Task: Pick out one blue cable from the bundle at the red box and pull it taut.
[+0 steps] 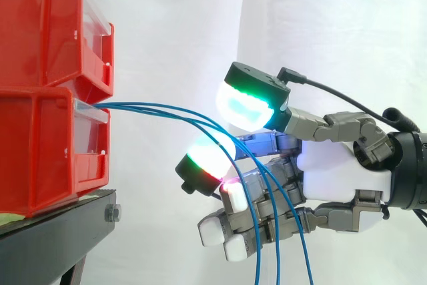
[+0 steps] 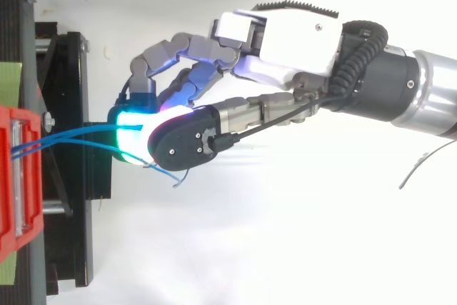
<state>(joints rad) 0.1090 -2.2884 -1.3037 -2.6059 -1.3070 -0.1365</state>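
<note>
Loosely, blue cables (image 1: pixel 140 106) droop rightward from bin (image 1: pixel 40 145).

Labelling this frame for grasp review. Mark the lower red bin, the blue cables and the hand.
lower red bin (image 1: pixel 40 151), side view, its side wall.
blue cables (image 1: pixel 133 105), side view, the span just outside the bin.
hand (image 1: pixel 333 171), side view, the white palm.

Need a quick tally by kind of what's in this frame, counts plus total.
red bins: 2, stacked
blue cables: 3, counted in the side view where they hang down
black stand: 1
robot hand: 1
Total: 7
</note>
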